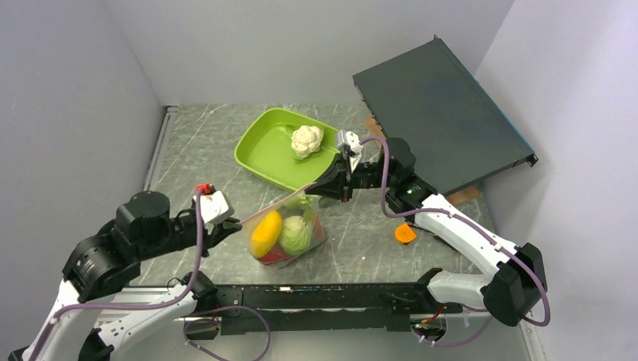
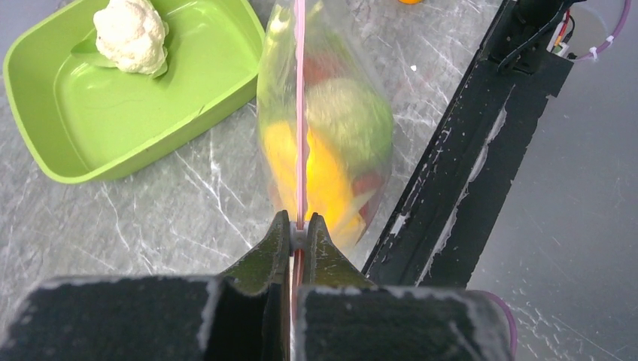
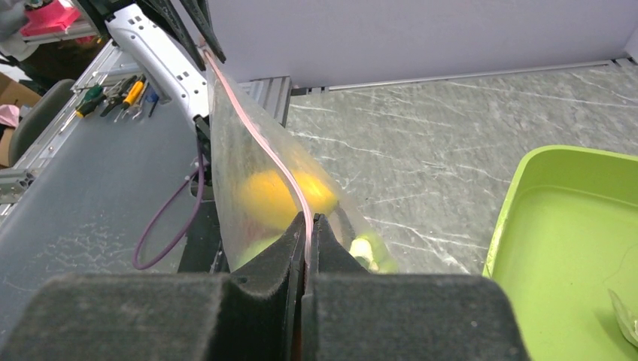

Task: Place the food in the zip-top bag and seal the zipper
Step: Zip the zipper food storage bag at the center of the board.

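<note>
The clear zip-top bag (image 1: 290,226) hangs between my two grippers over the table, its pink zipper strip (image 2: 300,113) stretched taut. Inside it I see food: a yellow piece (image 1: 266,232), a green cabbage (image 1: 297,235) and something red (image 1: 274,256). My left gripper (image 1: 235,223) is shut on the near-left end of the zipper, with the white slider (image 2: 299,238) between its jaws. My right gripper (image 1: 310,189) is shut on the far end of the zipper (image 3: 305,226). A white cauliflower (image 1: 306,140) lies in the lime-green tray (image 1: 263,154), outside the bag.
An orange disc (image 1: 405,233) lies on the table to the right of the bag. A dark flat box (image 1: 440,113) leans at the back right. The black base rail (image 1: 316,299) runs along the near edge. Grey walls close in the back and sides.
</note>
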{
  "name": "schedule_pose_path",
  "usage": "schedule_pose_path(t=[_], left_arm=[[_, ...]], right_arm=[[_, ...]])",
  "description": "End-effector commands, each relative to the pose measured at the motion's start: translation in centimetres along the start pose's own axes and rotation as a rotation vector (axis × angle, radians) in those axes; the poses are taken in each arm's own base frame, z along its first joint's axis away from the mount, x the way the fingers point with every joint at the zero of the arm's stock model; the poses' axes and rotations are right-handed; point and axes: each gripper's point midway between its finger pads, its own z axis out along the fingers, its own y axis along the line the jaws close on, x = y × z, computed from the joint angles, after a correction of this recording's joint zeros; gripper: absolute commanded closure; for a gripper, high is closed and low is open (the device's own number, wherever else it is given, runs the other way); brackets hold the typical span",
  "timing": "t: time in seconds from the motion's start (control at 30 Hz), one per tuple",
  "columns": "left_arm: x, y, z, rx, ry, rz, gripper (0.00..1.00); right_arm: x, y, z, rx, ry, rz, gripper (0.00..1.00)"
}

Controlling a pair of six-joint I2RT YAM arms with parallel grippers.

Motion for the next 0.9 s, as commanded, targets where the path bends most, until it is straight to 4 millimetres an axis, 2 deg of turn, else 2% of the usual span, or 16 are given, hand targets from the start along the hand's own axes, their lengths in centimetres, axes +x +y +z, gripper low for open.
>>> schedule_pose_path(t=[0.0, 0.47, 0.7, 0.77, 0.8, 0.87], left_arm=[[2.6, -0.4, -2.2, -0.044, 0.054, -0.063, 1.0], [2.6, -1.3, -4.8, -0.044, 0.015, -0.086, 1.0], [2.4, -1.7, -4.2, -0.006, 0.029, -0.079, 0.99], [2.1, -1.7, -4.2, -0.003, 0.021, -0.088, 0.68], [1.8, -1.6, -4.2, -0.014, 0.01, -0.092, 0.57], [1.2, -1.6, -4.5, -0.015, -0.021, -0.088, 0.42]], right_arm=[[-2.2, -2.2, -0.9, 0.097, -0.062, -0.076, 1.0], [-2.0, -2.7, -0.6, 0.093, -0.058, -0.069, 1.0], [-2.1, -1.7, 0.2, 0.017, -0.043, -0.078, 1.0], [-2.1, -1.3, 0.7, -0.009, -0.038, -0.096, 1.0], [-2.1, -1.2, 1.0, -0.017, -0.032, -0.097, 1.0], [-2.0, -1.0, 1.7, -0.037, -0.022, -0.098, 1.0]])
